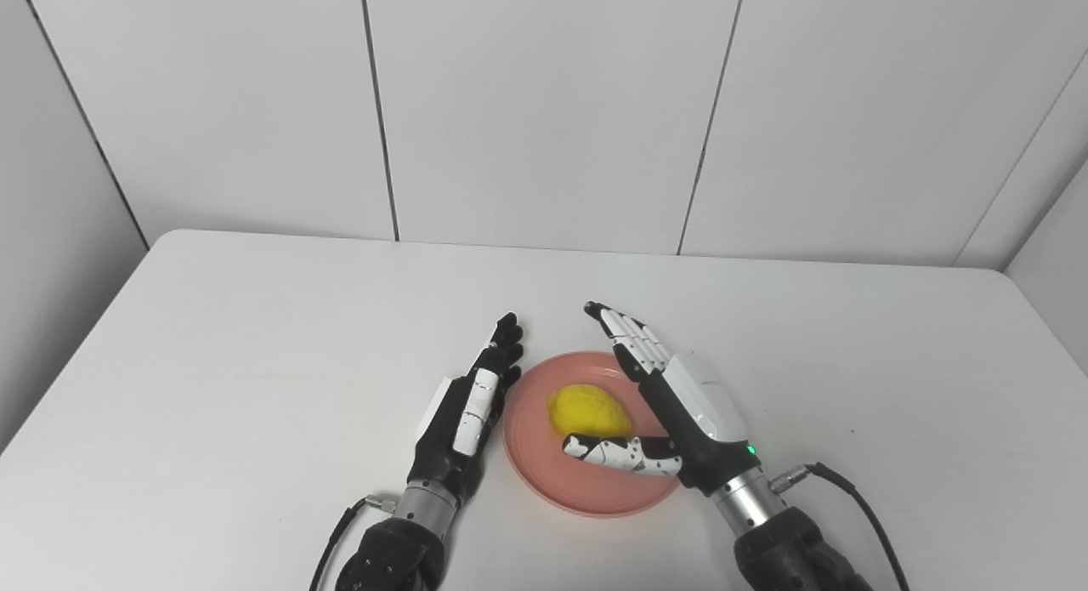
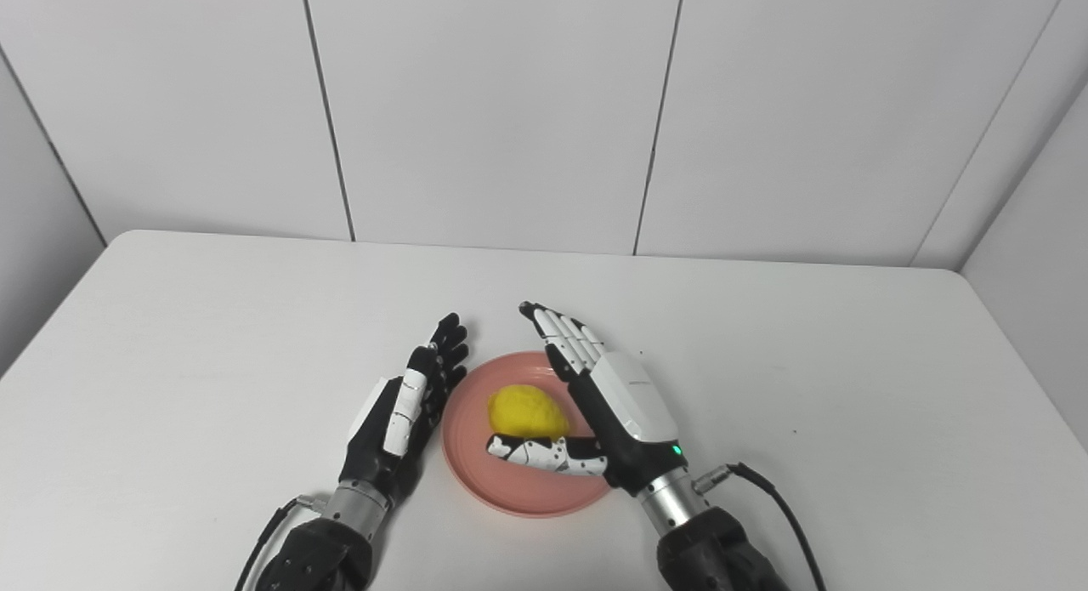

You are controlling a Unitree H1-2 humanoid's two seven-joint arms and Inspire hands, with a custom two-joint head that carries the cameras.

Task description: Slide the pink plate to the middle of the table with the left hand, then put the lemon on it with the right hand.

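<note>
lemon [image 1: 588, 411] on pink plate [image 1: 586, 493], both hands alongside, white table [image 1: 212, 361].
plate: lies near the middle of the table, somewhat toward the near edge. lemon: rests inside the plate, toward its far half. left hand [image 1: 466, 412]: fingers straight and spread, holding nothing, lying just beside the plate's left rim. right hand [image 1: 671, 400]: over the plate's right side, fingers extended and close together, thumb [image 1: 608, 451] reaching across just before the lemon; whether it touches the lemon cannot be told.
</note>
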